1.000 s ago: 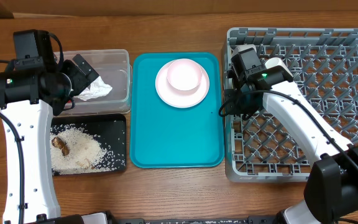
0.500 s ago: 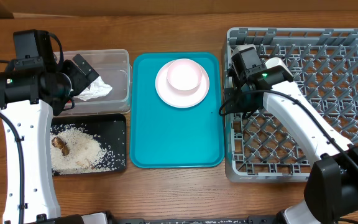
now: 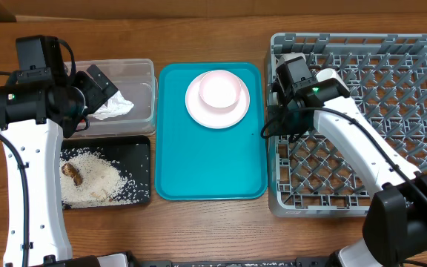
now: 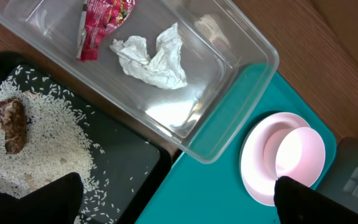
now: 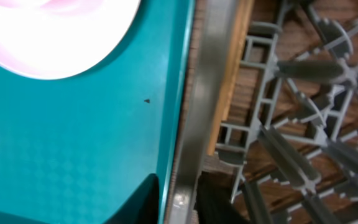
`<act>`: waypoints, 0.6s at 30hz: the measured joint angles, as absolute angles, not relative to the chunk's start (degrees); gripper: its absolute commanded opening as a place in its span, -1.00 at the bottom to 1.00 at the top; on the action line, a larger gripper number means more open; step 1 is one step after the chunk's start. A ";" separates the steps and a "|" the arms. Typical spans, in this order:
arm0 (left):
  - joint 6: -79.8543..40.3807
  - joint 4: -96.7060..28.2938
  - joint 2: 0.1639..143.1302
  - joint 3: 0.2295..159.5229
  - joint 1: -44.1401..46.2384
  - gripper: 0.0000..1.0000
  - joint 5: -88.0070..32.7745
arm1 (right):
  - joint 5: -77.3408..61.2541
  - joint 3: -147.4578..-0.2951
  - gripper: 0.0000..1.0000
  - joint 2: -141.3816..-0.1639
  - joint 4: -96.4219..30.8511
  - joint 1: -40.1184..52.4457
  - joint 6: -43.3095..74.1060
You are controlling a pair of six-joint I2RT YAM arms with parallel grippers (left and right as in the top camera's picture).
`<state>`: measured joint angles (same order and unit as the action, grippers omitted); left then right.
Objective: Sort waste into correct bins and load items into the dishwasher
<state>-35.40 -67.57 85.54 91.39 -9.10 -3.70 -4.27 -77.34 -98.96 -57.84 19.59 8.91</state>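
The left fingers [image 4: 42, 202] hang spread wide with nothing between them, above the corner where the two bins meet. Below them the clear plastic tub [image 4: 185, 115], thin-walled and rectangular, holds the glossy red wrapper [image 4: 101, 25] and the crumpled white napkin [image 4: 151, 56], lying near each other but apart. Just beside it the shallow black tray [image 4: 135, 162] carries the loose white rice [image 4: 55, 137], scattered in a grainy patch, with the brown lump [image 4: 14, 124] lying on it. Judging by this, the waste is sorted and loading is the step in hand. In the middle of the wooden table [image 3: 213, 222] sits the smooth teal tray [image 3: 210, 163], and on its far half the round pale-pink plate [image 3: 199, 113] with the small pink bowl [image 3: 221, 90] resting inside it; both look hard and glossy. The right fingers [image 5: 219, 208] sit at the left wall of the grey plastic dish rack [image 3: 406, 89], one on each side of its rim; I cannot tell whether they pinch it or stand loose around it. The rack is square, with a lattice floor and upright pegs. The next move probably calls for the right arm to lift clear of the rim, reach left over the tray, take the bowl by its edge and set it among the pegs, then the plate.
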 measured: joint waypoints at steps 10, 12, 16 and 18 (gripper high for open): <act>-35.42 -67.59 85.54 91.39 -9.10 1.00 -3.70 | -4.21 -77.32 -0.57 -99.00 -54.89 19.64 8.95; -35.42 -67.59 85.54 91.39 -9.10 1.00 -3.70 | -4.05 -77.32 -0.62 -99.13 -54.89 19.64 8.97; -35.42 -67.59 85.52 91.39 -9.10 1.00 -3.70 | -3.60 -77.32 -0.67 -99.39 -55.72 19.57 8.97; -35.42 -67.59 85.52 91.39 -9.10 1.00 -3.70 | -3.57 -77.32 -0.68 -99.46 -56.40 19.57 8.99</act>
